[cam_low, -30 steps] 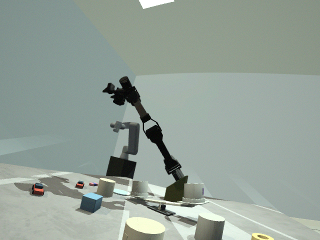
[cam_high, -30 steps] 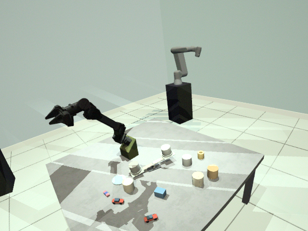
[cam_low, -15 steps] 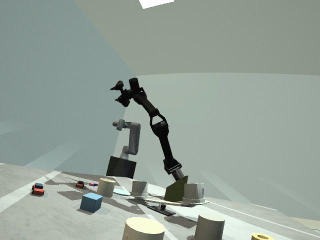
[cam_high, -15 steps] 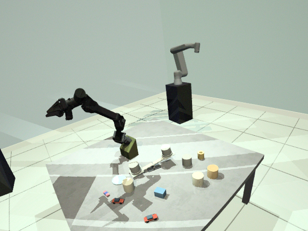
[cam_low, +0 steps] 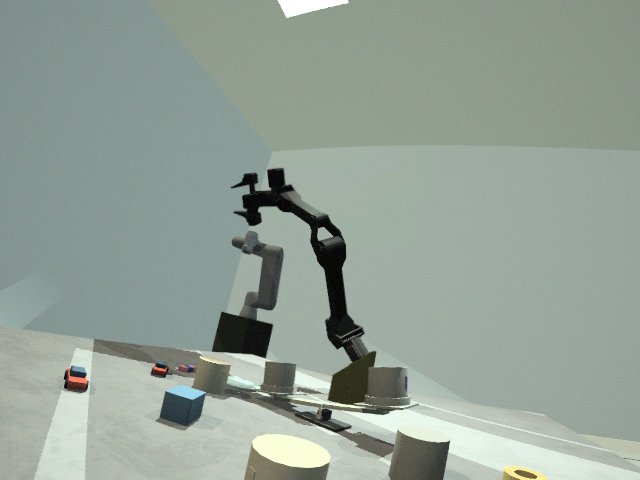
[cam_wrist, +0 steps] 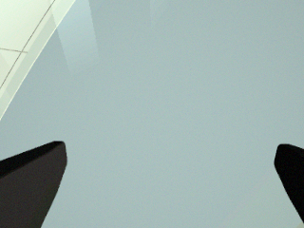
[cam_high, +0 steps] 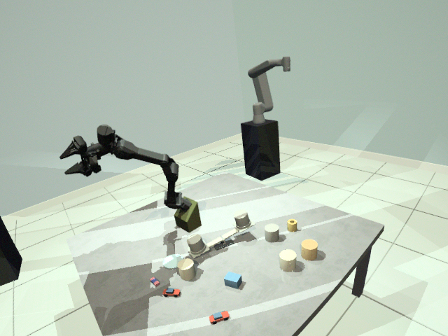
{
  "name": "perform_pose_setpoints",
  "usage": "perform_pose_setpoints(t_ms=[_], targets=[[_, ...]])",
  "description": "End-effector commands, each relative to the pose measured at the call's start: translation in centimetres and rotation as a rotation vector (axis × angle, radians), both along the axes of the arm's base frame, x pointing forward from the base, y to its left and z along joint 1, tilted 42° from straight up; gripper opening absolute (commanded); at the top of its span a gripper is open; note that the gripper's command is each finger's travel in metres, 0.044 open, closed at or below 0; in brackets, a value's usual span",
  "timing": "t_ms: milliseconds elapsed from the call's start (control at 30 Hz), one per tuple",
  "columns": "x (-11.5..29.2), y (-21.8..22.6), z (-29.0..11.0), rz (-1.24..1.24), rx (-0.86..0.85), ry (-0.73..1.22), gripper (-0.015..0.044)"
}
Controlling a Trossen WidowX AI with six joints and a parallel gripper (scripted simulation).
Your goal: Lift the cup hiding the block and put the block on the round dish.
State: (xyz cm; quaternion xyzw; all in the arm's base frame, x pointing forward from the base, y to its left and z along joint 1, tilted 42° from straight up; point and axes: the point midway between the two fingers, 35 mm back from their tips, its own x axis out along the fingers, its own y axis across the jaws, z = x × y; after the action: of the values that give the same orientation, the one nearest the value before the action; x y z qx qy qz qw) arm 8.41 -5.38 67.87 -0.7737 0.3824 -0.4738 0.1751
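Two identical grey cups stand on the ends of a small balance (cam_high: pixel 221 239) (cam_low: pixel 320 414): one cup (cam_high: pixel 196 243) (cam_low: pixel 279 376) at the end near the dish, the other cup (cam_high: pixel 242 219) (cam_low: pixel 387 385) at the far end. No block shows under either cup. The round pale blue dish (cam_high: pixel 172 261) (cam_low: pixel 241 382) lies flat on the table beside the first cup. My gripper (cam_high: pixel 63 164) (cam_low: pixel 234 199) (cam_wrist: pixel 173 154) is open and empty. It is high in the air, out past the table's edge and far from the cups. The wrist view shows only wall and floor.
A beige cylinder (cam_high: pixel 186 268) (cam_low: pixel 211 374) stands right beside the dish. A blue cube (cam_high: pixel 232 279) (cam_low: pixel 181 404), three more cylinders (cam_high: pixel 271 232) (cam_high: pixel 288 259) (cam_high: pixel 309 248), a yellow ring (cam_high: pixel 292 225) and three toy cars (cam_high: pixel 171 292) lie on the table (cam_high: pixel 344 231). A grey arm on a black pedestal (cam_high: pixel 260 148) stands behind.
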Motion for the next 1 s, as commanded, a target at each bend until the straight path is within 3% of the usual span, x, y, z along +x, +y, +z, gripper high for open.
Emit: perform_pose_setpoints(t_ms=[0, 300, 967], targets=[[-1.3, -1.4, -0.4, 0.08, 0.052, -0.089, 0.044], [-2.2, -3.5, -1.3, 0.228, 0.133, -0.185, 0.044], [-2.6, -11.0, -5.5, 0.581, 0.49, -0.628, 0.044]])
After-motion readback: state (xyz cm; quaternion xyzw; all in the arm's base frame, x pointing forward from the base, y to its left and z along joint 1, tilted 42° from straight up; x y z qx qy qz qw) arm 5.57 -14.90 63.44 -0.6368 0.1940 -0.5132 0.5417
